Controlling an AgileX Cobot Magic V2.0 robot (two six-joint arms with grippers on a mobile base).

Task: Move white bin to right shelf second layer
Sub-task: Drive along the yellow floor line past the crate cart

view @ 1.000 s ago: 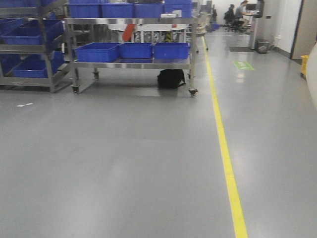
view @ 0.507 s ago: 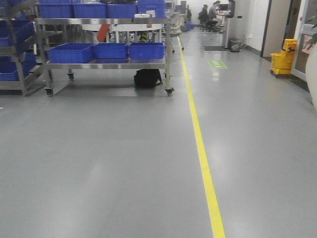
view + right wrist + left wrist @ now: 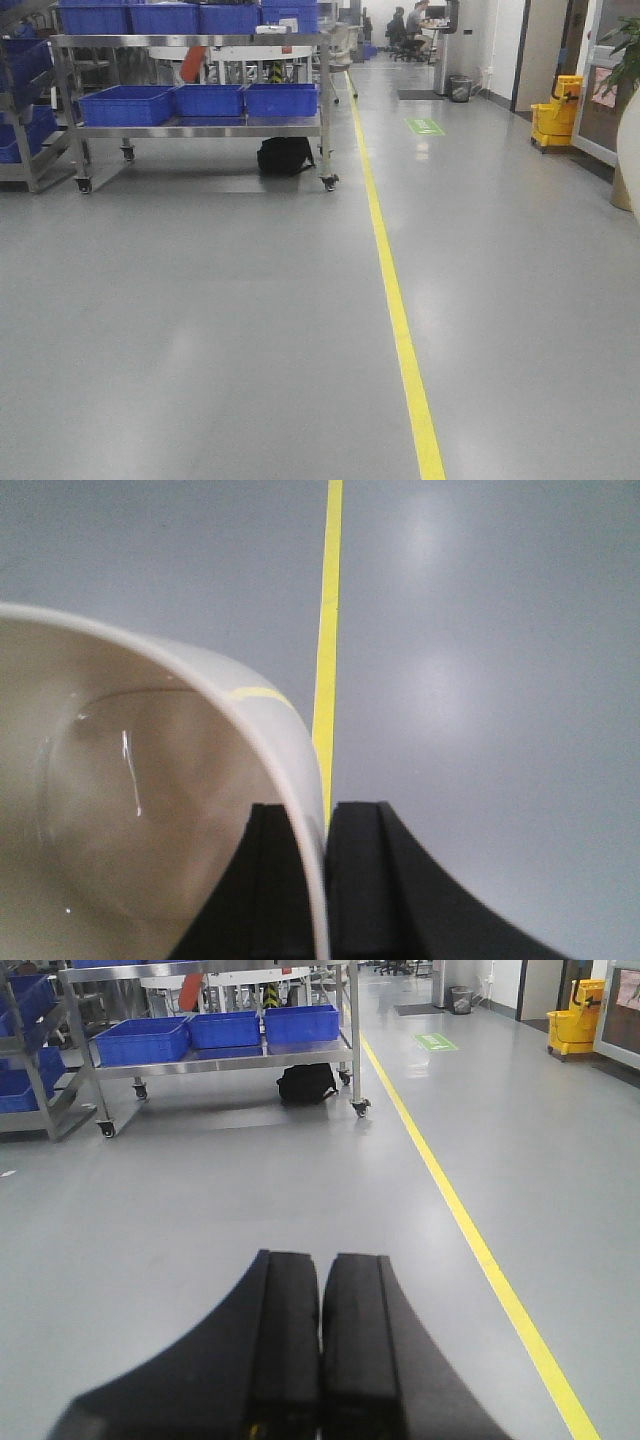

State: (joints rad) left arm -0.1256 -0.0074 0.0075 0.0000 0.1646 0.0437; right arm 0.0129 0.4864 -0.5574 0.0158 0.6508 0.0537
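My right claw [image 3: 322,820] is gripping the white bin [image 3: 140,780] by its wall, one finger inside, above the floor [image 3: 500,680]. My left claw [image 3: 322,1272] is sitting closed and empty.

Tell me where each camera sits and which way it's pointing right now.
Front view: on the robot's front, facing ahead along the yellow line toward the cart of blue crates; no robot part shows.
Left wrist: low, facing forward over the left gripper, jaws shut and empty.
Right wrist: tilted down at the floor; the right gripper pinches the wall of the white bin.
Shared: front and left wrist both show the cart, a black bag and the line.
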